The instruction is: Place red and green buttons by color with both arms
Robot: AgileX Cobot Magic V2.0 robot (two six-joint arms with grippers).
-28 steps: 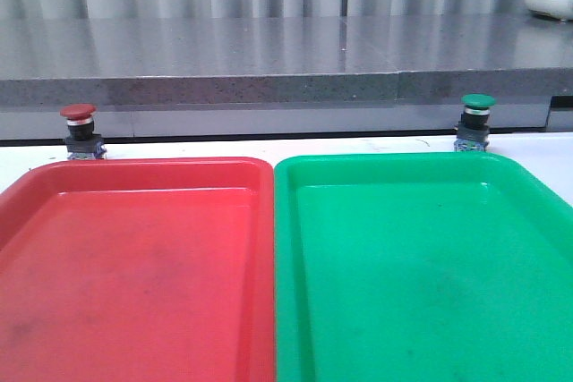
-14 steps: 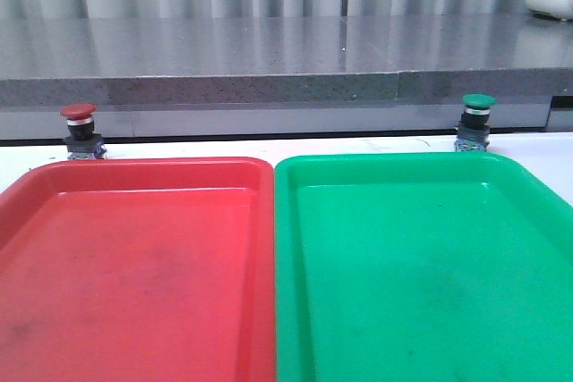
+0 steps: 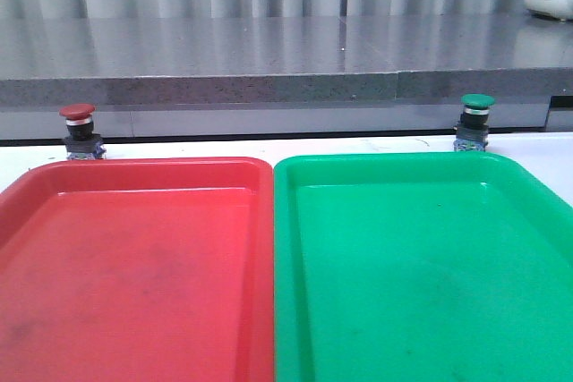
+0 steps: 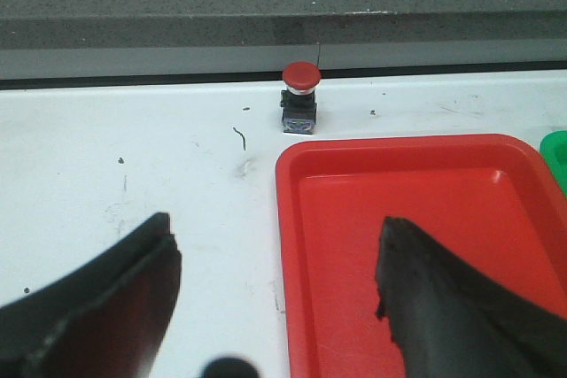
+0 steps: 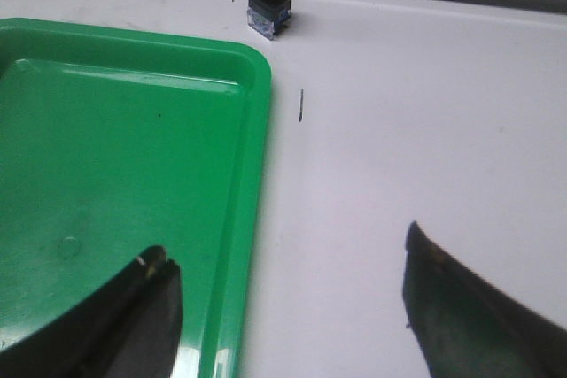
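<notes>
two buttons upright on the table behind their trays, both claws apart and empty

the front view shows neither arm, only the large red plastic tray [image 3: 134,266] and the large green plastic tray [image 3: 421,266] side by side with their rims nearly touching. only the wrist views show the claws. the left gripper [image 4: 275,298] has its black fingers [image 4: 115,298] spread wide, one over the white table [image 4: 133,165] and one over the red tray, nothing between them. the right gripper [image 5: 283,307] is likewise spread, one finger above the green tray's corner, the other above bare table.

the small red mushroom-cap push-button [image 3: 79,130] stands upright on the table just behind the red tray's far left corner: red cap, silver collar, black body, bluish base. the small green mushroom-cap push-button [image 3: 474,121] has the same build and stands just behind the green tray's far rim, toward the right.

both buttons sit between the tray rims and the grey stone ledge [image 3: 269,87] at the table's back. open white table lies left of the red tray and right of the green one.
</notes>
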